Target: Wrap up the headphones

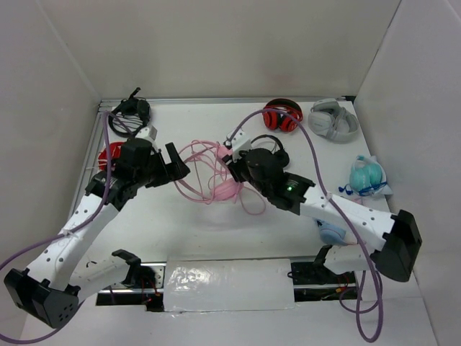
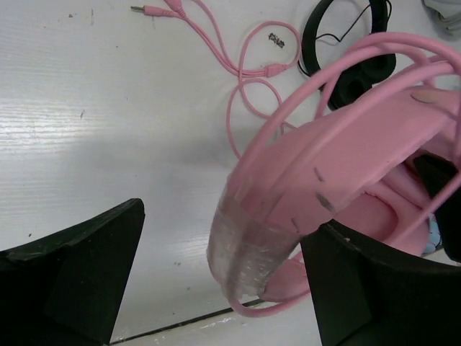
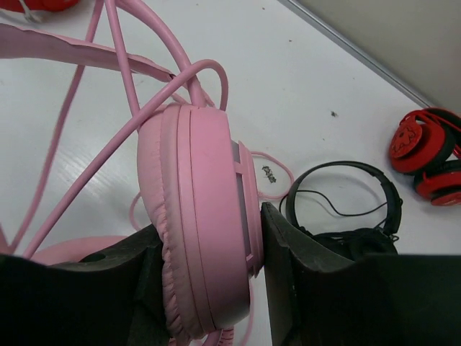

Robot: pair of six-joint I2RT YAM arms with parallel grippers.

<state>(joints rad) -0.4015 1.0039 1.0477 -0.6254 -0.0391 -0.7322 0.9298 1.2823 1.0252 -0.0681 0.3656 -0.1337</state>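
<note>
The pink headphones (image 1: 216, 176) are in the middle of the table, held partly raised, with the thin pink cable (image 1: 248, 205) looped around them. My right gripper (image 1: 232, 160) is shut on one round pink ear cup (image 3: 202, 238), one finger on each flat side (image 3: 210, 223). My left gripper (image 1: 180, 167) is open wide; the pink headband with a clear-wrapped section (image 2: 252, 238) passes between its fingers, close to the right finger (image 2: 360, 288). The cable's plug end (image 2: 144, 10) lies on the table beyond it.
Thin black headphones (image 3: 346, 209) lie just to the right of the pink set. Red-and-black headphones (image 1: 282, 115) and grey headphones (image 1: 333, 119) sit at the back right, and teal ones (image 1: 367, 175) at the right. A black headset (image 1: 130, 109) is at the back left.
</note>
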